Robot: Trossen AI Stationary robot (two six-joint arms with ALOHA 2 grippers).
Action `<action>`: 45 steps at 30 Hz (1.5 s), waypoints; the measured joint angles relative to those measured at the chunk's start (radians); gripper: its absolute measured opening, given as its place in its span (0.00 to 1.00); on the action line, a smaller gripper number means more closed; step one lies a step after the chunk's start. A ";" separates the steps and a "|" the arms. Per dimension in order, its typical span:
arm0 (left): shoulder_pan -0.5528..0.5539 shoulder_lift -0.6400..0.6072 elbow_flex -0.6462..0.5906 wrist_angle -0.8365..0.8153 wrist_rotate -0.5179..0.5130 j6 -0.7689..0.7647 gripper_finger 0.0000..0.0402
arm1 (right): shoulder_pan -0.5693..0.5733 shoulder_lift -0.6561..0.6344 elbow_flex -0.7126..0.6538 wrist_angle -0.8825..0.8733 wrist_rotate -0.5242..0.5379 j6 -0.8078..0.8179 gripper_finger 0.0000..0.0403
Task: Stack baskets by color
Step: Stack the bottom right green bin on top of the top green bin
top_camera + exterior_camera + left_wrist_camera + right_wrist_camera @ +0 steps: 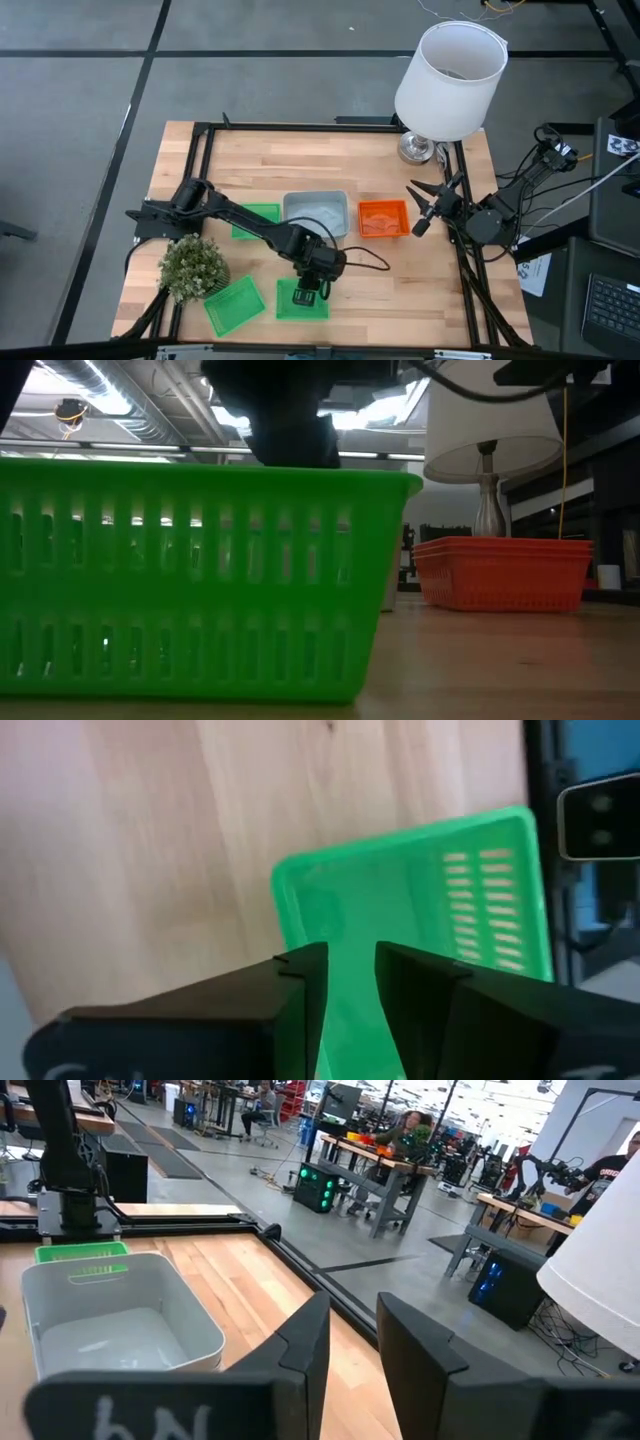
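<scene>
Seen from above, a pale wooden table (400, 290) holds shallow plastic baskets: a bright green basket (302, 298) near the front edge, a second green basket (234, 305) beside it, tilted, by a small bushy plant (191, 266), and a third green basket (258, 217) farther back. A pale grey-blue basket (316, 213) sits mid-table, an orange basket stack (384, 218) just beside it. Bare wood lies open at the front right. The left gripper (309, 294) is over the front green basket; the right gripper (428, 207) hangs near the right edge, beside a white lampshade (449, 80). From table height, the green basket's slotted wall fills the near view. The left wrist camera shows the dark fingers (300, 982) slightly parted, above the inside of that basket. The right wrist camera shows its fingers (305, 1345) parted, gripping nothing.
</scene>
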 joint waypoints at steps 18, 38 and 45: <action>-0.004 -0.003 0.001 -0.030 -0.093 -0.013 0.20 | 0.000 0.000 0.000 0.000 -0.001 0.003 0.22; 0.014 0.011 0.001 0.023 -0.044 0.027 0.20 | 0.000 0.000 0.000 -0.003 -0.028 0.003 0.22; 0.015 0.022 -0.001 0.035 -0.038 0.035 0.20 | 0.000 0.000 0.000 -0.005 -0.029 0.003 0.22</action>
